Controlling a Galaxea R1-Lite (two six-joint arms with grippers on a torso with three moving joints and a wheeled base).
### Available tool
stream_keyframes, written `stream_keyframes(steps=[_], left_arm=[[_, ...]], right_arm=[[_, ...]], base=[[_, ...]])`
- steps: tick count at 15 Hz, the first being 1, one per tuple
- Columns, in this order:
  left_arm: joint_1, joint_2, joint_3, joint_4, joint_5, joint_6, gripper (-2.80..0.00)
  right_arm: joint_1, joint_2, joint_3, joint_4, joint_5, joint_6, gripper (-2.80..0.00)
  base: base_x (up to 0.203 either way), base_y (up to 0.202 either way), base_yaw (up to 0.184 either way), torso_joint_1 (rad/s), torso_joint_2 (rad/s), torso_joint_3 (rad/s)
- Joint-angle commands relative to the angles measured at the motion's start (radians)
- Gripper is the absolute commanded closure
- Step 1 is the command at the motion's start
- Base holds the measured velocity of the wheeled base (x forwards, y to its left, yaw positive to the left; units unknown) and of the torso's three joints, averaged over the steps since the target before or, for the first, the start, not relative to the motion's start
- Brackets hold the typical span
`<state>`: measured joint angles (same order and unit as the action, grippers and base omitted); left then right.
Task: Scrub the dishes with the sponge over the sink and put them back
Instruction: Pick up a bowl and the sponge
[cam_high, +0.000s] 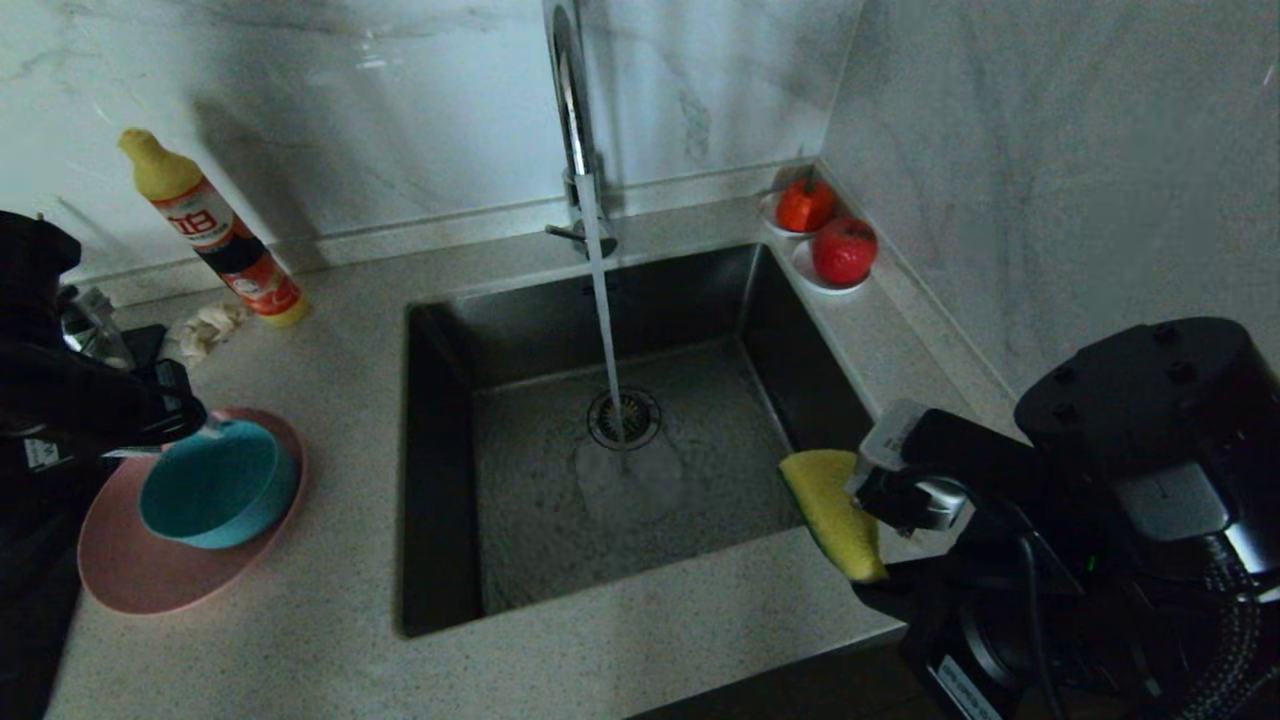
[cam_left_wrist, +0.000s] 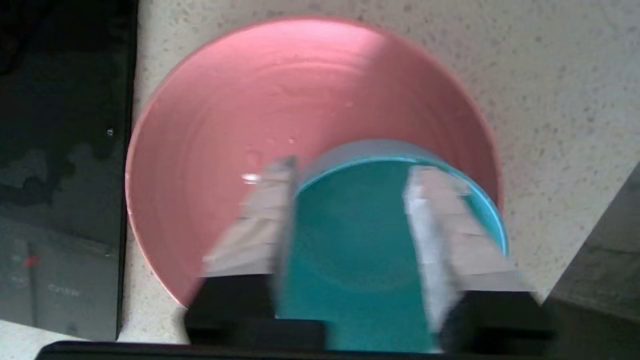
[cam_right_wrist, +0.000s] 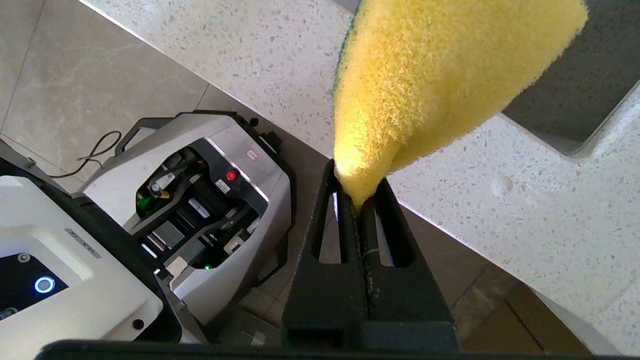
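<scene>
The teal bowl (cam_high: 218, 485) leans tilted on the pink plate (cam_high: 130, 570) on the counter left of the sink (cam_high: 520, 330). My left gripper (cam_high: 200, 425) is at the bowl's far rim. In the left wrist view its blurred fingers (cam_left_wrist: 260, 215) stand apart, one beside the bowl (cam_left_wrist: 350, 240), the other over its inside, above the plate (cam_left_wrist: 250, 100). My right gripper (cam_high: 870, 480) is shut on a corner of the yellow sponge (cam_high: 835, 510) at the sink's front right corner. The right wrist view shows the jaws (cam_right_wrist: 357, 185) pinching the sponge (cam_right_wrist: 440, 75).
Water runs from the chrome tap (cam_high: 570, 90) onto the drain (cam_high: 622, 417). A detergent bottle (cam_high: 215, 235) and a beige cloth wad (cam_high: 205, 328) lie behind the plate. Two red fruits (cam_high: 843, 250) on saucers sit in the back right corner. A dark cooktop (cam_left_wrist: 60, 175) borders the plate.
</scene>
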<state>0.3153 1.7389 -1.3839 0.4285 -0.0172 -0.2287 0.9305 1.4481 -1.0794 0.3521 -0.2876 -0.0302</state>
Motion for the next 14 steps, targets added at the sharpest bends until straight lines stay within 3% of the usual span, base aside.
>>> stream_keyframes(steps=[1, 5, 7, 9, 14], left_arm=[[0.002, -0.006, -0.006, 0.003, -0.004, -0.019, -2.80], [0.003, -0.010, -0.057, 0.101, -0.018, -0.046, -2.80], [0.018, -0.001, -0.142, 0.247, -0.015, -0.034, -2.80], [0.053, 0.019, -0.139, 0.257, -0.013, 0.004, -2.80], [0.059, 0.063, -0.104, 0.253, -0.021, 0.009, -2.80]], right_arm=[[0.001, -0.009, 0.001, 0.002, -0.001, 0.000, 0.00], [-0.013, -0.012, 0.003, 0.002, -0.001, 0.000, 0.00], [-0.013, -0.014, 0.003, 0.002, -0.001, 0.000, 0.00], [-0.013, -0.015, 0.001, 0.001, -0.001, 0.001, 0.00], [-0.019, -0.011, 0.001, 0.001, -0.001, 0.001, 0.00]], base=[[0.000, 0.000, 0.000, 0.000, 0.00, 0.000], [0.000, 0.000, 0.000, 0.000, 0.00, 0.000], [0.000, 0.000, 0.000, 0.000, 0.00, 0.000], [0.000, 0.000, 0.000, 0.000, 0.00, 0.000], [0.000, 0.000, 0.000, 0.000, 0.00, 0.000]])
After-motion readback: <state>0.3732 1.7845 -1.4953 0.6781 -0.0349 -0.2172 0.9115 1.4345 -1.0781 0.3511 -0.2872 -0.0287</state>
